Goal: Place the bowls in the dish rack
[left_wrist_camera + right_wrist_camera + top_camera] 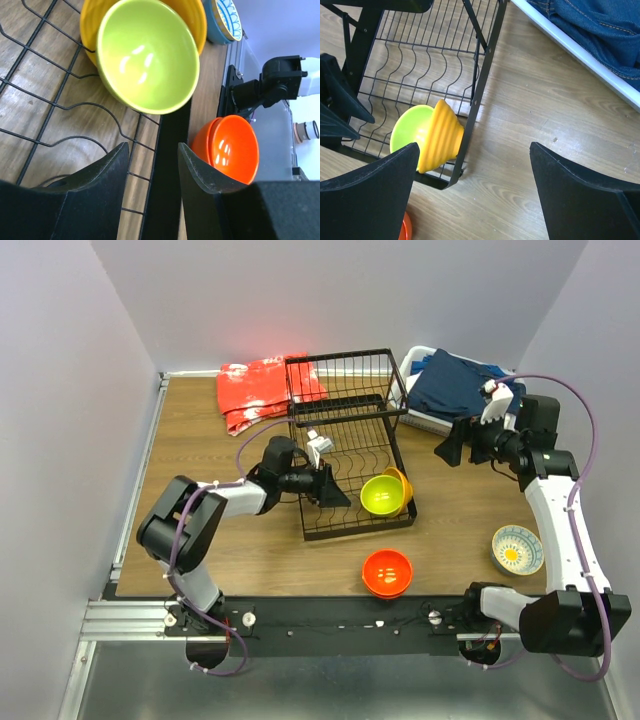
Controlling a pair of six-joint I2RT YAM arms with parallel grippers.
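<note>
The lime green bowl (381, 494) lies tilted, nested in the yellow-orange bowl (402, 483), at the front right corner of the black wire dish rack (345, 440). A red-orange bowl (387, 572) sits on the table in front of the rack. To the right on the table is the white bowl with blue pattern (517, 549). My left gripper (335, 495) hovers over the rack floor just left of the green bowl (147, 55), open, with nothing between its fingers (152, 150). Off the rack's right side, my right gripper (450, 448) stands wide open and empty (472, 147) above bare table.
A red cloth (262, 390) lies behind the rack at the back left. A white basket (570, 47) holding blue denim (450, 380) stands at the back right, close to my right arm. The rack's raised tier (340, 375) is at its far end.
</note>
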